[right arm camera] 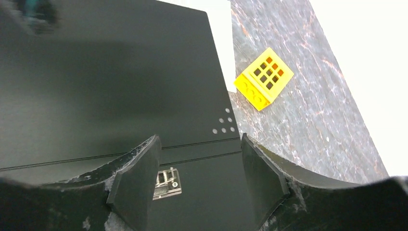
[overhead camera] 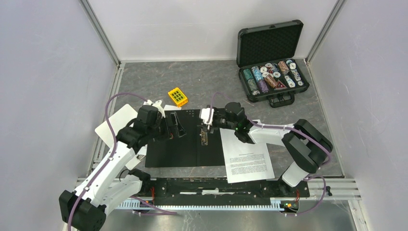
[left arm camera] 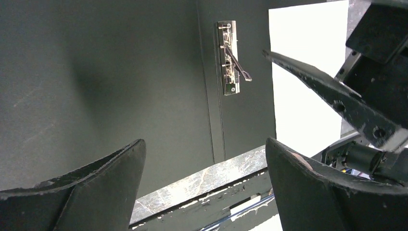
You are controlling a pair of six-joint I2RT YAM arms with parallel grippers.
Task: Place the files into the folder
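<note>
Two grippers hover over the folder, which lies spread flat with its black inside up. The left gripper, jaws wide and empty, sits above the 9 o'clock cover, seemingly placed to press it flat. The right gripper, jaws apart and holding nothing, is poised at the 12 o'clock end of the metal clip, probably to work its lever. The files, one printed sheet, lie at the folder's 4 o'clock against its edge, not yet under the clip.
</note>
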